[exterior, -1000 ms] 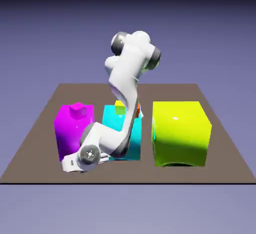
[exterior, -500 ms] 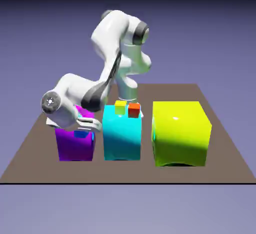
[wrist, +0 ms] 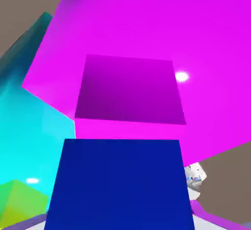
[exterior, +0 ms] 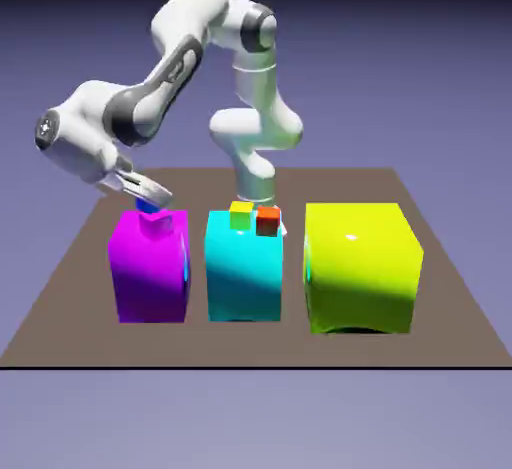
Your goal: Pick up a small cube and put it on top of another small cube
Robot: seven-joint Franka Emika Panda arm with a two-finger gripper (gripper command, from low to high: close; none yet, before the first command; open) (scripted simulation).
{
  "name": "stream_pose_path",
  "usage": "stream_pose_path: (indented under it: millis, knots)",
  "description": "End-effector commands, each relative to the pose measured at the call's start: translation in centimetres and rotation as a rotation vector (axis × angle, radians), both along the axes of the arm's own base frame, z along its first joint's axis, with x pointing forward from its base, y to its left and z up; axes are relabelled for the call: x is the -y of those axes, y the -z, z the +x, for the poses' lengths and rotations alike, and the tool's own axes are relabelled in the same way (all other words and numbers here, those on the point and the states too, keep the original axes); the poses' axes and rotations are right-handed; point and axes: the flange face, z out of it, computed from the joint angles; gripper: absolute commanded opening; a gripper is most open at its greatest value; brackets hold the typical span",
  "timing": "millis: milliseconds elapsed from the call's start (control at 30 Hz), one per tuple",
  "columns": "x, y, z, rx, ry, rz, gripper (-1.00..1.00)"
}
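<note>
A white robot arm is arching over a brown tabletop (exterior: 60,287) and reaching down toward the exterior view's left. Its end effector (exterior: 150,197) is gripping a tiny blue cube (exterior: 146,202), holding it just above a tiny magenta cube (exterior: 155,221). That tiny magenta cube is sitting on top of a big magenta block (exterior: 150,272).

Beside the magenta block, a big cyan block (exterior: 243,277) is carrying a tiny yellow cube (exterior: 241,215) and a tiny orange-red cube (exterior: 268,220) side by side. A big yellow-green block (exterior: 360,267) is standing at the exterior view's right.

From outside, the blue cube is showing only as a sliver between the fingers, and whether it is touching the magenta cube cannot be told. The hand view is showing it large: the blue cube (wrist: 120,185) is filling the bottom of the picture, hiding the fingertips, with the magenta cube (wrist: 130,89) directly beyond it on the block's bright magenta top (wrist: 196,28). The cyan block (wrist: 29,140) is edging in at that picture's left.

Half a second ago the end effector was hanging low in front of the magenta block; it is now raised above it, and the arm's elbow is lifted higher.
</note>
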Motion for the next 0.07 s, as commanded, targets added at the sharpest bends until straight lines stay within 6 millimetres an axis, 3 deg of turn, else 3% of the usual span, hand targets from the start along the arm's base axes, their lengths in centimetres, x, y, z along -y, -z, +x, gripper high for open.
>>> stream_pose_path:
  millis: [0,33]
  knots:
    - [0.00,0.00,0.00,0.000,0.000,0.000,1.00]
    - [0.42,-0.85,0.46,0.000,0.001,0.000,1.00]
